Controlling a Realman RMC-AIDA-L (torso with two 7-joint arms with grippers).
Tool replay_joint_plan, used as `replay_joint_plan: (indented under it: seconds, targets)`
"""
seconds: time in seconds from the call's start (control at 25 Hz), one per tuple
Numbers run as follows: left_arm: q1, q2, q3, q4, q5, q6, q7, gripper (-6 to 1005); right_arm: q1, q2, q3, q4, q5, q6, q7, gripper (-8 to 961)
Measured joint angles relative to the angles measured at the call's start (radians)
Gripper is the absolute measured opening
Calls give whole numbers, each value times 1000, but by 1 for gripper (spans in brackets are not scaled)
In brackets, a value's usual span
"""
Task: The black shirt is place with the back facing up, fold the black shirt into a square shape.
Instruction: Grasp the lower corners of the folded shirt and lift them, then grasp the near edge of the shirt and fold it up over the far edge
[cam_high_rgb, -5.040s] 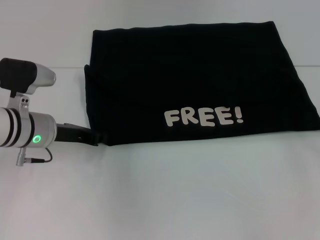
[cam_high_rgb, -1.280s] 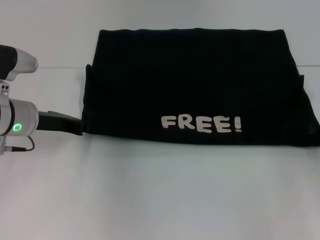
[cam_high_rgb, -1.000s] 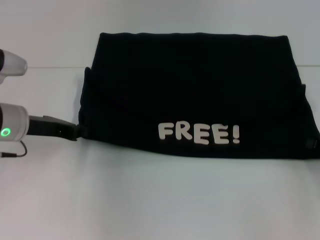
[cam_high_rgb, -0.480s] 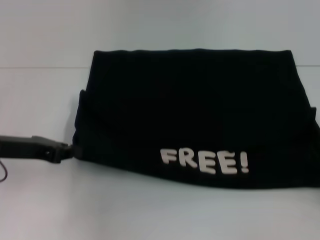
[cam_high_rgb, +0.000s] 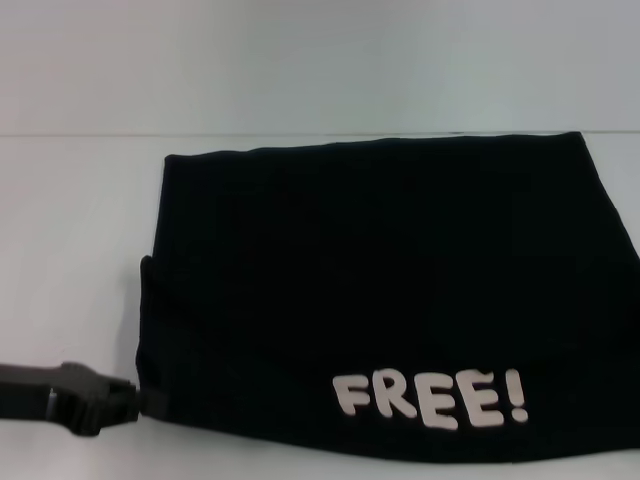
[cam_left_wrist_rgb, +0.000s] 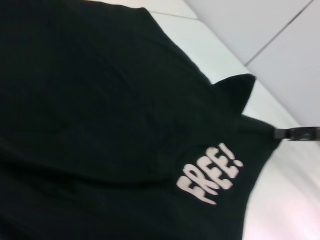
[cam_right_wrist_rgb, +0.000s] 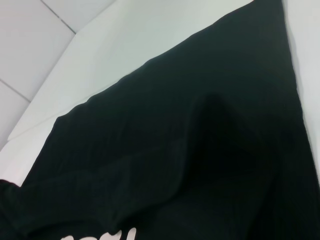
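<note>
At the lower left of the head view you have the left gripper, its tip closed on the near-left corner of the black shirt. From that tip the shirt spreads rightward and up the frame, filling the centre and right. Its long axis runs left to right, parallel to the near edge, with the FREE! lettering low and right of centre. Any further fold turns on this: the cloth lies entirely to the right of your left gripper, so that is the nearer arm in view.

The left wrist view shows what the head view does not: a black gripper tip, presumably the right gripper, at the shirt's far corner by the right edge, closed on the cloth. The right wrist view shows draped cloth, rising to a soft ridge at centre.
</note>
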Motion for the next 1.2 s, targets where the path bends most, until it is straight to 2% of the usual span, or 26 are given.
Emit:
replay_joint_plan:
  seconds: [0.28, 0.44, 0.6, 0.8, 0.92, 1.08, 1.2]
  targets:
    - [50, -18, -21, 1, 0, 65, 10, 0, -30, -5, 16, -7, -67, -51, -15, 38]
    - [42, -16, -40, -4, -6, 59, 8, 0, -23, -12, 26, -12, -73, -65, -17, 39]
    - [-20, 7, -92, -34, -17, 15, -7, 0, 30, -27, 59, -17, -74, -66, -14, 38]
    - [-109, 47, -103, -71, -60, -71, -53, 0, 125, -69, 67, -19, -75, -71, 9, 37]
    - [-168, 71, -96, -112, -64, -168, -84, 0, 187, -91, 62, -20, -76, -47, 49, 37]
    - [-240, 92, -73, -188, -68, -338, -112, 0, 268, -105, 54, -17, -103, 54, 110, 38]
    - [-286, 95, -37, -245, -69, -468, -121, 0, 329, -109, 47, 8, -125, 165, 151, 39]
